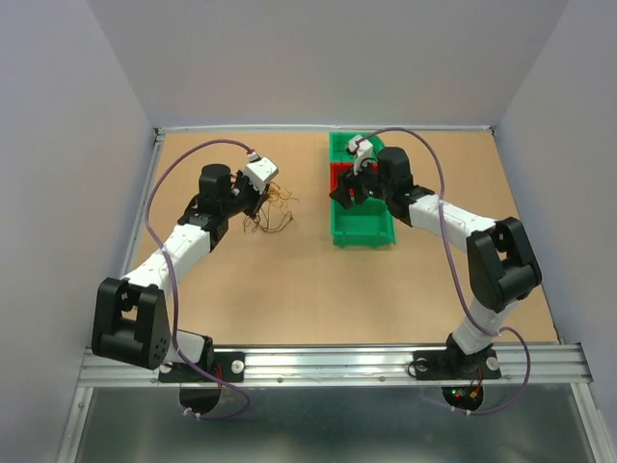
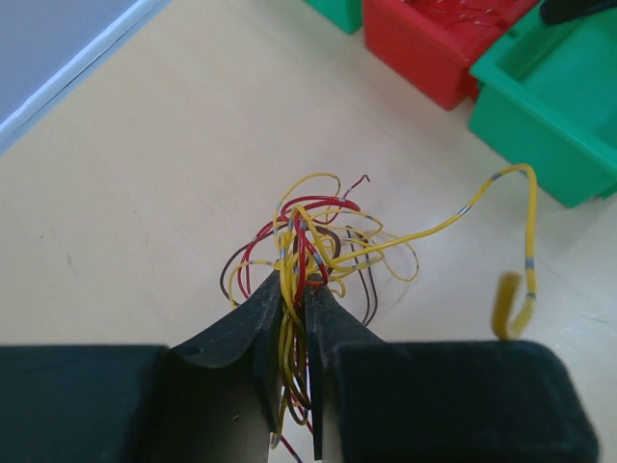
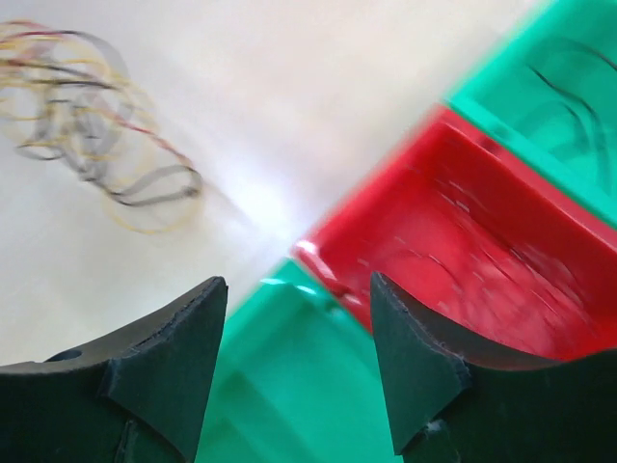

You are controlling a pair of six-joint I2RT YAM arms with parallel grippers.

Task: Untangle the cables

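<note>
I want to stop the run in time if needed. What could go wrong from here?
1. The left gripper clamps many cables at once, so pulling may tighten the tangle rather than free one.
2. The long yellow wire with its hooked end could catch on the green bin near it.

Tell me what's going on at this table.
The left gripper is shut on a tangle of thin yellow, red and dark cables over the table. The right gripper hangs open and empty over the red bin and the green bins beside it. The bundle is not yet untangled.
</note>
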